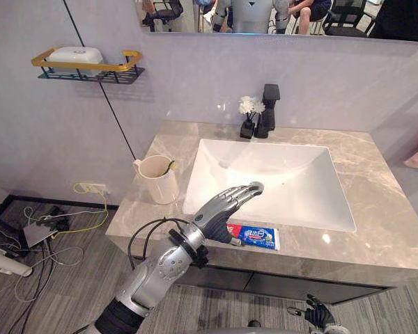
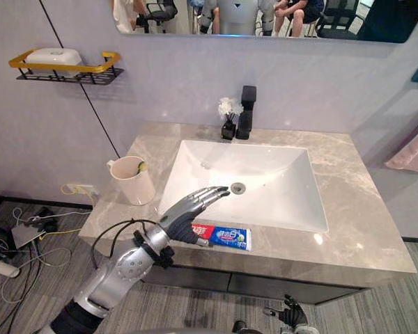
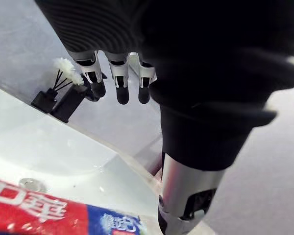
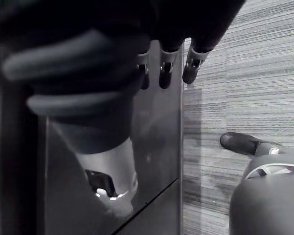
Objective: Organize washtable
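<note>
toothpaste tube (image 1: 259, 237) lies on the table's (image 1: 376, 236) front edge; open left hand (image 1: 221, 211) hovers above it, likely ready to grasp.

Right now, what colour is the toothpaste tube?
Red and blue tube, best in the right eye view.

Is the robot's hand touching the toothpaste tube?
Cannot tell. In the left eye view the left hand covers one end of the toothpaste tube, hiding any contact or gap.

Partly hidden
Left hand (image 1: 219, 209) covers one end of the toothpaste tube (image 1: 259, 237); the cup (image 1: 159, 186) holds perhaps a toothbrush (image 1: 170, 167).
</note>
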Controlling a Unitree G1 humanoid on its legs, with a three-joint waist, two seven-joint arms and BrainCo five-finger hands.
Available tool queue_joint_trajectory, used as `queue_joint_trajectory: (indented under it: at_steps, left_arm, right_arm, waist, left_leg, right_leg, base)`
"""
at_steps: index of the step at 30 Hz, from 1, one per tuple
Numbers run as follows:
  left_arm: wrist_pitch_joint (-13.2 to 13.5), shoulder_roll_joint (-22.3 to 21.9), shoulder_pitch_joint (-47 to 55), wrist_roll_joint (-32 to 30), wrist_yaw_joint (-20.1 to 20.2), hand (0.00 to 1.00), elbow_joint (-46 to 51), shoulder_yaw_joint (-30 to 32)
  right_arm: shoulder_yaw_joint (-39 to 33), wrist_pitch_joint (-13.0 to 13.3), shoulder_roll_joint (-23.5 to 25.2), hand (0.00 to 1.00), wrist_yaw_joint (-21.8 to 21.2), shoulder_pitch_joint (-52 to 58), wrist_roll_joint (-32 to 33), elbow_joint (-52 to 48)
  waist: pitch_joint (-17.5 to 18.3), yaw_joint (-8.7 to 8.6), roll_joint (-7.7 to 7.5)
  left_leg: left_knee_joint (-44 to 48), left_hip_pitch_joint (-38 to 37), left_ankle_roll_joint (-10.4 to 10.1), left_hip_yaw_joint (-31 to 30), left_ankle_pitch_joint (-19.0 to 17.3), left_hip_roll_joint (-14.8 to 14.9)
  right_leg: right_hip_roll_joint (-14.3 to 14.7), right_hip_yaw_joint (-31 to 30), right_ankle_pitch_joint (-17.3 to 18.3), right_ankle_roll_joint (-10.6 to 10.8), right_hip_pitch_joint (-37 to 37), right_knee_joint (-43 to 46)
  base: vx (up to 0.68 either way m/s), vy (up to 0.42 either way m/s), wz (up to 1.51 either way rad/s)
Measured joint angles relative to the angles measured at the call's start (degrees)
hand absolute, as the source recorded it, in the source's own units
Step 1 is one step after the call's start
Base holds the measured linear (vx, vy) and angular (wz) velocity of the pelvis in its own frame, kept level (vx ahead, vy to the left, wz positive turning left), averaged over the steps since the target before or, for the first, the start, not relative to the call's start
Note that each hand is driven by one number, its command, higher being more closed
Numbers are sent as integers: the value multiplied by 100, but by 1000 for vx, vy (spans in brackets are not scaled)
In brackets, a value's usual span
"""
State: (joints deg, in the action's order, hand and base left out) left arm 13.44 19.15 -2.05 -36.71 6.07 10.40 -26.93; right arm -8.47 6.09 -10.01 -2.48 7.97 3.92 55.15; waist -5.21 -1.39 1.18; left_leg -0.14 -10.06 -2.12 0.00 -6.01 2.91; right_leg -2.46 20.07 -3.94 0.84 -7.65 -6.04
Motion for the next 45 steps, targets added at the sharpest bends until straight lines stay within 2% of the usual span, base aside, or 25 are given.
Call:
queue_joint_trajectory:
  at_steps: [9, 24, 38, 39, 45]
  left_arm:
    - [-134, -124, 112, -433, -43, 0, -320, 17]
    - [-318, -216, 330, -576, -252, 0, -340, 502]
    - [-314, -218, 372, -725, -263, 0, -385, 688]
    - [-310, -219, 372, -762, -262, 100, -396, 693]
    - [-305, -206, 470, -901, -238, 100, -464, 696]
  right_arm:
    - [-7, -4, 75, 0, 2, -1, -1, -1]
    - [-21, -27, 131, 0, 2, -40, -3, -2]
    - [-21, -34, 151, 0, -1, -78, -6, -24]
    - [-21, -35, 151, 0, -1, -80, -6, -27]
    - [-20, -35, 150, 0, -5, -84, -7, -32]
  waist:
    - [-95, -98, -6]
    - [-139, -100, 11]
    - [-149, -118, 18]
    - [-149, -118, 18]
    - [-154, -122, 34]
  left_leg:
    - [-31, -2, -2, 10, -1, 14]
    - [-103, -77, 0, 87, -1, 12]
    - [-102, -100, -2, 156, -4, 26]
    - [-102, -103, -2, 158, -4, 25]
    - [-102, -109, -2, 163, -4, 25]
  right_leg:
    - [14, -12, 5, 2, 15, -1]
    - [19, -107, 29, 33, 12, 0]
    - [32, -161, 28, 33, 15, -1]
    - [32, -164, 28, 33, 13, -1]
    - [33, -175, 28, 33, 12, -1]
  base:
    - [-1, 11, 0]
    - [14, 34, -2]
    - [-1, 9, -1]
    - [0, 0, 0]
    - [0, 0, 0]
